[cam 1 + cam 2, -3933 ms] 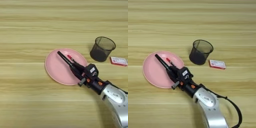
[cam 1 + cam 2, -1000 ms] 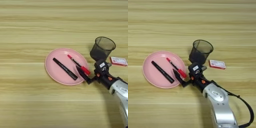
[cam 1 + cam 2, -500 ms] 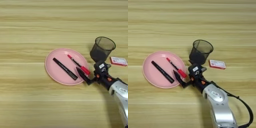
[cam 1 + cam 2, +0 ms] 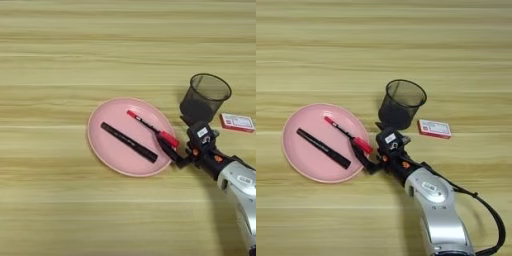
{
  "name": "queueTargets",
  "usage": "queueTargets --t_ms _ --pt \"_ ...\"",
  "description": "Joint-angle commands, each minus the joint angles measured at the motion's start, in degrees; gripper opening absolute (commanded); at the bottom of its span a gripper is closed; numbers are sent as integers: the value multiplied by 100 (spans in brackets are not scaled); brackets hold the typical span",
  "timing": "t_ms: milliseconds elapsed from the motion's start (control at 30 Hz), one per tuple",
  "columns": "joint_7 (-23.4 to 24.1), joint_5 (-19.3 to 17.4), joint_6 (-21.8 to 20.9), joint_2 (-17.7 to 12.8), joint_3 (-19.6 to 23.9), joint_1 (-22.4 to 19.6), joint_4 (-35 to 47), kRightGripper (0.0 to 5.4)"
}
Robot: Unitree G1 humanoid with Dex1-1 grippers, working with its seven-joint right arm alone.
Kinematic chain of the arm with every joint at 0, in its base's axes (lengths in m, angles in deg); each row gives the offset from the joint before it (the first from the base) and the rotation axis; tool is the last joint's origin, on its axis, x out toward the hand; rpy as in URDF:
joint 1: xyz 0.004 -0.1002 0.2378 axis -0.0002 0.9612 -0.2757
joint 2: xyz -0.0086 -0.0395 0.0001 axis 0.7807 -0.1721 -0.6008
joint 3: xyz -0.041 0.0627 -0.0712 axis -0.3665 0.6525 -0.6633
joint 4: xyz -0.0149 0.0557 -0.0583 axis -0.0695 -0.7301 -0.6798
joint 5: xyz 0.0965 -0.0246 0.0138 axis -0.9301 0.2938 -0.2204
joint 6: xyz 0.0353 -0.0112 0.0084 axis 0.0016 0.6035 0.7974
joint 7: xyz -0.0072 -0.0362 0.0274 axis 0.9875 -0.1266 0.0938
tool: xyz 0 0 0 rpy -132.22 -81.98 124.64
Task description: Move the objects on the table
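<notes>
A light yellowish wooden table (image 4: 60, 60) with horizontal grain streaks fills the view. Left of centre lies a round, smooth pink plate (image 4: 102, 145). On the plate rests a slim all-black marker (image 4: 129, 142), lying diagonally. Just beside it on the right lies a slim black marker with red cap and tip (image 4: 150, 128), roughly parallel, its red cap at the plate's right rim. The right gripper (image 4: 172, 150), two black fingers on a silver forearm, reaches over that rim; one finger touches or sits just beside the red cap, and the fingers are apart. An upright black mesh cup (image 4: 204, 98) stands behind the gripper. A small flat red-and-white box (image 4: 237, 122) lies farthest right.
</notes>
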Motion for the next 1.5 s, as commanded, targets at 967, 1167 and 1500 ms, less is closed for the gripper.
queueTargets --t_ms 967,1167,1500 --pt "124 -22 -140 -149 73 -227 269 85" --pt "116 -40 -167 -149 83 -256 235 54" --pt "123 -73 -142 -147 104 -293 288 54"
